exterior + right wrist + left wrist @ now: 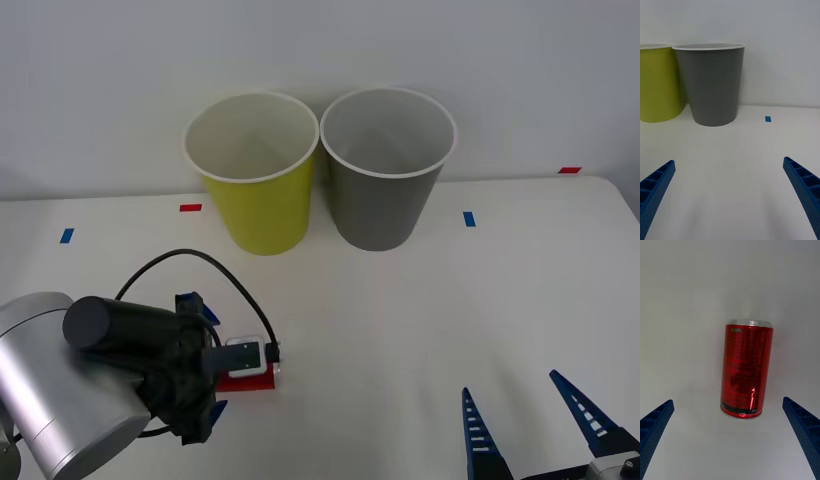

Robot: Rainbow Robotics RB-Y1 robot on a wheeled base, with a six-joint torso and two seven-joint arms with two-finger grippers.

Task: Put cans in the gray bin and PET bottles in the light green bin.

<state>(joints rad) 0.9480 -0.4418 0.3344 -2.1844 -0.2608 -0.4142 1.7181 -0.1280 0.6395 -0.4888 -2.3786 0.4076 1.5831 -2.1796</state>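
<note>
1. The left gripper point(730, 435) points down over the can point(746, 369), fingers spread wide with nothing between them.
2. The can lies on its side on the table point(420, 320), below the fingers and untouched.
3. The right gripper point(535, 425) sits low at the near right, fingers apart.
4. At the far edge, the green bin point(255, 175) and gray bin point(385, 170) stand side by side.

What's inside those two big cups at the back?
Nothing that shows. The light green bin and the gray bin both show bare white inner walls, but their bottoms are hidden by the rims. The red can lies on the table under the open left gripper.
</note>
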